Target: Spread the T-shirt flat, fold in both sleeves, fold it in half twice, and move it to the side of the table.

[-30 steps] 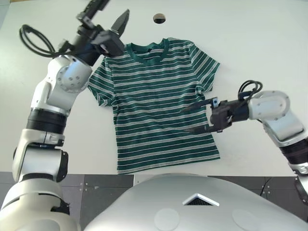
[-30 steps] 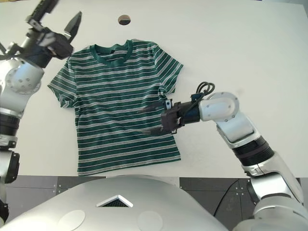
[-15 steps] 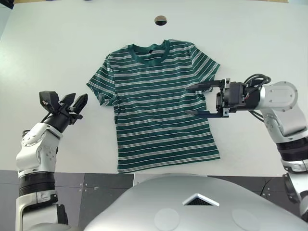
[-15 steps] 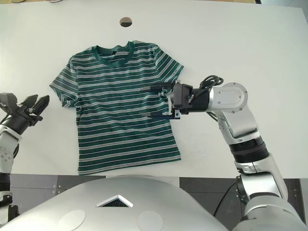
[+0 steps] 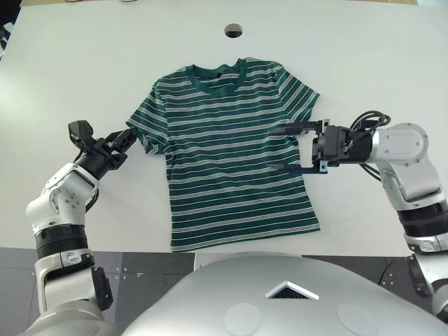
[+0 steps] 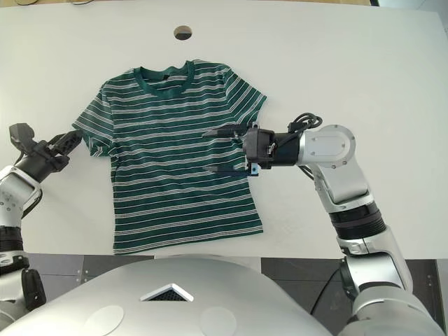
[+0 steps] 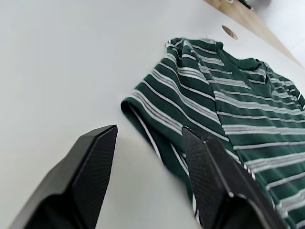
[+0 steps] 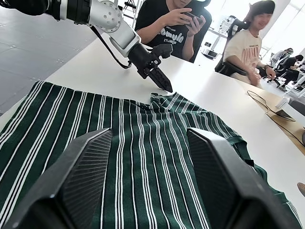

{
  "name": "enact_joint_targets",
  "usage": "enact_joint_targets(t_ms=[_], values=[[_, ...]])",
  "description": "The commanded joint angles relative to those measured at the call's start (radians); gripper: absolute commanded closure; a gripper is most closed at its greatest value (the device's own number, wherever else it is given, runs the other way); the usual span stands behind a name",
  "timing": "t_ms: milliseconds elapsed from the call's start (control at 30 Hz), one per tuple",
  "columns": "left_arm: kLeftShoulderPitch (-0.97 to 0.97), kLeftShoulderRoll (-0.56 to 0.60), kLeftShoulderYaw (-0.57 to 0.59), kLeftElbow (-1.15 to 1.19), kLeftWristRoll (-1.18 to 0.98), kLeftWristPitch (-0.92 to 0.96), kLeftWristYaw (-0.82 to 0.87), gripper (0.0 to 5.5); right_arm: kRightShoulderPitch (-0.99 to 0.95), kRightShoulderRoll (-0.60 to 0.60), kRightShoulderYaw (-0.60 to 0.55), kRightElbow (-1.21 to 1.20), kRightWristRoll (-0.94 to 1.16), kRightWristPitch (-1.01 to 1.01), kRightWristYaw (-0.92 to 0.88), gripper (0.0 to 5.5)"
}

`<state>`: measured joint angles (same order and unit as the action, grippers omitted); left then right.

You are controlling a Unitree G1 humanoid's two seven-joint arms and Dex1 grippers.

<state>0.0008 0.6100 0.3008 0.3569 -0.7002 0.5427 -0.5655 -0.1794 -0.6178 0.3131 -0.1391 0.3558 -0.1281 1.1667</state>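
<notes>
Surface (image 5: 392, 63) comes first: broad and white, it carries the green-and-white striped T-shirt (image 5: 231, 161) near its middle, collar pointing away from us and hem close to our edge. We judge the spreading done, since the body lies flat with few wrinkles. Everything else is left: the left sleeve (image 5: 143, 129) and right sleeve (image 5: 304, 98) both stick out unfolded, no half-fold is made, and the garment is not at the side.

Our left arm is bent low beside the shirt, forearm angled inward. Its left gripper (image 5: 126, 142) has the fingers spread, tips just at the left sleeve's hem, pinching nothing. Our right arm reaches in from the other side, forearm roughly level. The right gripper (image 5: 274, 148) is also spread wide and empty, held over the shirt's right flank below the right sleeve. A small round hole (image 5: 233, 30) sits in the surface beyond the collar.
</notes>
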Motion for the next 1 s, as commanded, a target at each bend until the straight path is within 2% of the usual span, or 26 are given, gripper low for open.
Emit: enact_joint_targets(t_ms=[33, 167, 700, 1000], values=[[-0.01, -0.041, -0.022, 0.09, 0.055, 0.055, 0.018, 2.98, -0.016, 0.007, -0.015, 0.005, -0.023, 0.004, -0.003, 2.6], [-0.032, -0.06, -0.029, 0.106, 0.068, 0.06, 0.011, 2.98, -0.011, 0.01, -0.018, 0.002, -0.04, 0.003, -0.007, 2.6], [-0.068, -0.08, 0.011, 0.092, 0.085, 0.064, 0.017, 5.37, -0.026, 0.034, -0.017, 0.054, -0.111, -0.015, -0.021, 2.63], [-0.088, -0.077, 0.037, 0.004, 0.075, 0.103, 0.015, 5.37, -0.033, 0.046, -0.021, 0.071, -0.121, -0.023, -0.025, 2.63]])
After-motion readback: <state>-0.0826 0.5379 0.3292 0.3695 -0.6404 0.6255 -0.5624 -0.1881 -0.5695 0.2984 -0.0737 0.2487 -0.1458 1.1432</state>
